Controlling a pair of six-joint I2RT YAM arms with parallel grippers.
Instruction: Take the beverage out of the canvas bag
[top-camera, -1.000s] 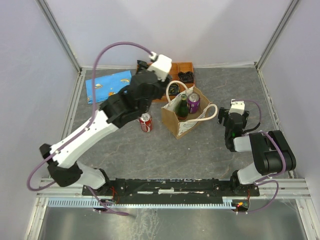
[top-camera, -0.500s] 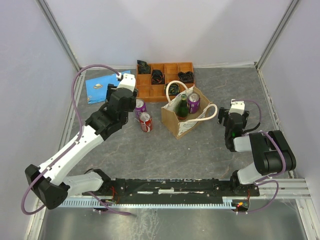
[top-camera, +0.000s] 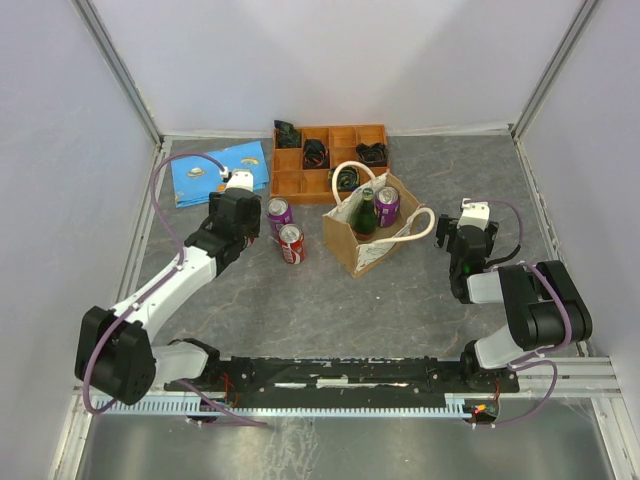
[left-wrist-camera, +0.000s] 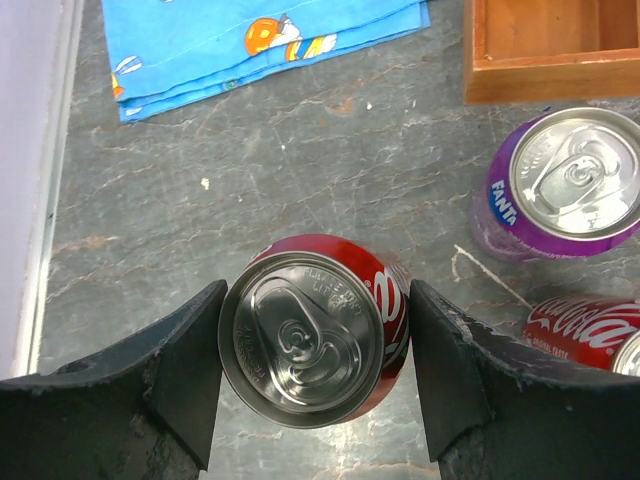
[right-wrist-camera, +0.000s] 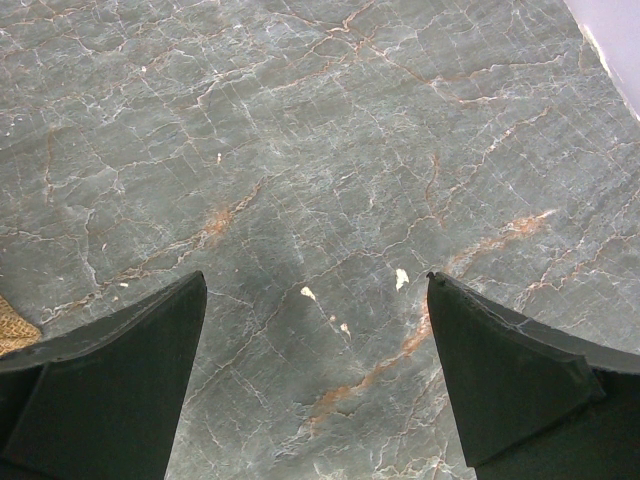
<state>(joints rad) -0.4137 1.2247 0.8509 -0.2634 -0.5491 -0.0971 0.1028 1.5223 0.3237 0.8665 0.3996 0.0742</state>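
Note:
The tan canvas bag (top-camera: 362, 245) stands at mid table with a green bottle (top-camera: 366, 212) and a purple can (top-camera: 387, 204) upright in it. My left gripper (top-camera: 238, 206) is left of the bag, near the blue cloth. In the left wrist view my left gripper (left-wrist-camera: 315, 345) is shut on a red cola can (left-wrist-camera: 300, 335), seen from above, over the table. The top view hides that can under the gripper. My right gripper (top-camera: 462, 242) is right of the bag, open and empty (right-wrist-camera: 315, 330) over bare table.
A purple Fanta can (top-camera: 279, 212) (left-wrist-camera: 570, 185) and another red cola can (top-camera: 291, 243) (left-wrist-camera: 590, 335) stand between my left gripper and the bag. An orange compartment tray (top-camera: 330, 155) lies behind them. A blue patterned cloth (top-camera: 215, 172) lies at the back left.
My left arm has swung left and down from over the tray, away from the bag, uncovering the purple can on the table. The right arm has not moved.

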